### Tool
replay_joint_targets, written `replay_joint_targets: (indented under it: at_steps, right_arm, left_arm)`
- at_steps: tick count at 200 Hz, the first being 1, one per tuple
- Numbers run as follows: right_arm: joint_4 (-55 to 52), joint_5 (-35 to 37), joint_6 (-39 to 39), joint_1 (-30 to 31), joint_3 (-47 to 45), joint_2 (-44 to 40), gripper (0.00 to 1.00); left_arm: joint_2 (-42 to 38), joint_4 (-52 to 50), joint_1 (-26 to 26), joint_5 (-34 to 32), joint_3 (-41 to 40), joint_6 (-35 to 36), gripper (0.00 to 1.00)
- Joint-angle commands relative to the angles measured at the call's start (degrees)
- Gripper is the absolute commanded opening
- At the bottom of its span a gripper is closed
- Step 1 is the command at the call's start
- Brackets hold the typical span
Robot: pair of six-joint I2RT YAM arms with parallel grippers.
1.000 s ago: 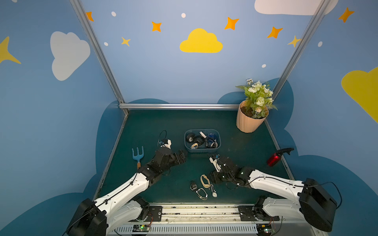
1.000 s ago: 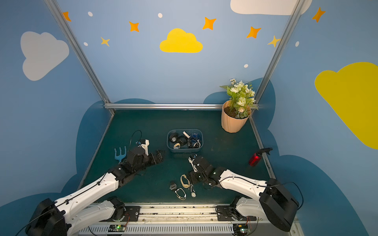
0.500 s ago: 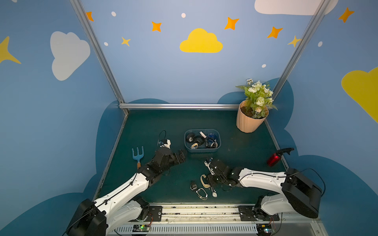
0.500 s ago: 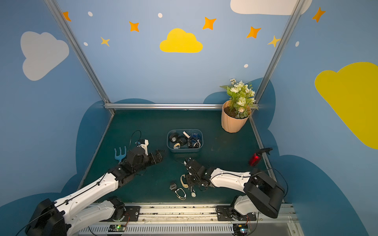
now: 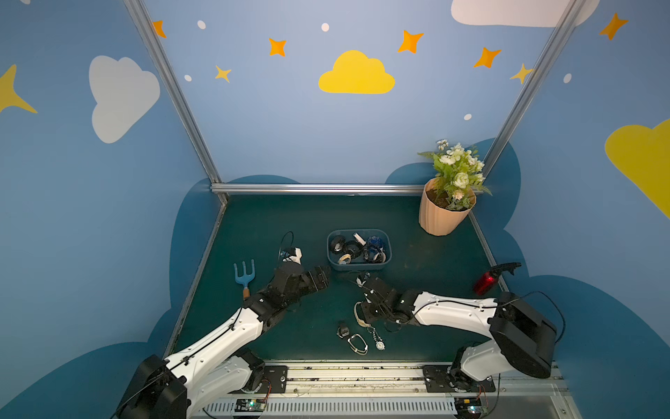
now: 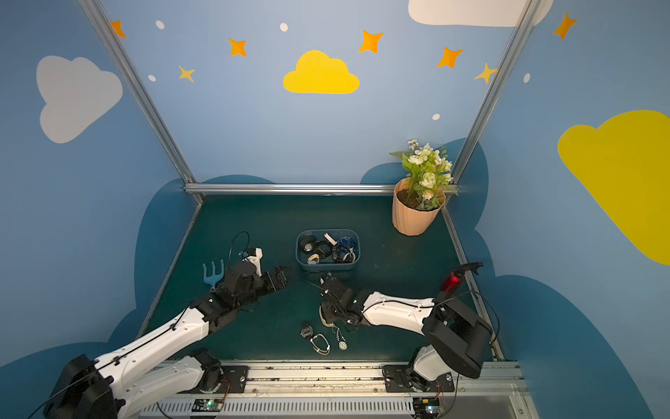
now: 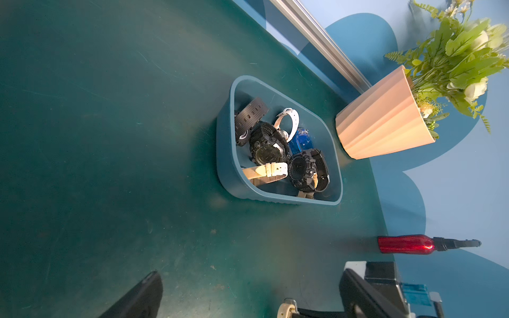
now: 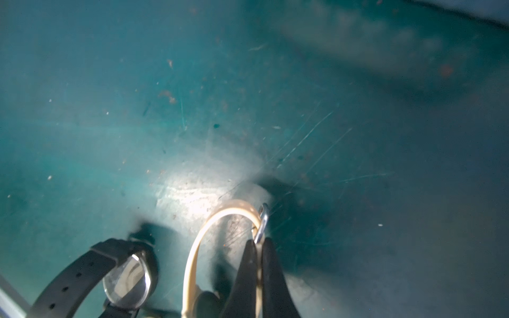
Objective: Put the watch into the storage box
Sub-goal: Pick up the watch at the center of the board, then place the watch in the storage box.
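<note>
Dark green tabletop point(image 5: 290, 225) inside a blue cloud-painted booth. In both top views: storage box point(image 5: 359, 267) at rear centre, already holding stored watches point(image 5: 348, 248); cream-strap watch point(image 5: 358, 315) down on the mat, well short of the box, at the tip of the right gripper point(image 5: 365, 312); black watch point(image 5: 342, 331) and round piece on chain point(image 5: 379, 344) just beside it. Left gripper point(image 5: 321, 277) near the box front, jaws spread wide, holding nothing. In a top view, right gripper point(image 6: 330, 315) low over the cream strap. Left wrist view: storage box point(image 7: 223, 154) unobstructed, contents heaped inside; left gripper point(image 7: 250, 275) wide apart and empty. Right wrist view: right gripper point(image 8: 259, 243) pinched together on the thin metal buckle point(image 8: 263, 221) at the end of the cream strap loop, not on the watch body; black watch point(image 8: 124, 275) just beside. Probable faults from here: slip of the buckle out of the narrow pinch on lift, owing to small, smooth contact; swing of the dangling case and strap, hence a snag on the near rim or a drop short of the box; drag of the neighbouring chain or black strap if caught up with the cream strap (contact not discernible). Lift slowly, clear the rim fully before release, and keep away from the left gripper beside the box.
</note>
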Motion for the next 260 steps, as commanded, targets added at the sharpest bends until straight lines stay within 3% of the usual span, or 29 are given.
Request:
replay_joint_targets:
  at_steps: [1, 61, 141, 260]
  right_arm:
    - [-3.8, 3.92, -0.11, 0.06, 2.18, -1.78, 0.0]
    - [-7.77, 9.22, -3.06, -1.94, 7.49, -6.2, 0.0]
    - [-9.65, 9.07, -12.24, -10.67, 20.13, -2.22, 0.0]
    - [-8.27, 4.14, -11.26, -13.14, 18.84, -3.94, 0.0]
  left_arm:
    - [-1.1, -0.82, -0.19, -0.89, -1.01, 0.06, 1.0]
    - [-0.96, -0.55, -0.12, -0.71, -1.46, 0.15, 1.0]
    - [-2.52, -1.52, -0.15, -1.14, -2.07, -0.46, 1.0]
    - [0.46, -0.57, -0.12, -0.76, -1.06, -0.18, 1.0]
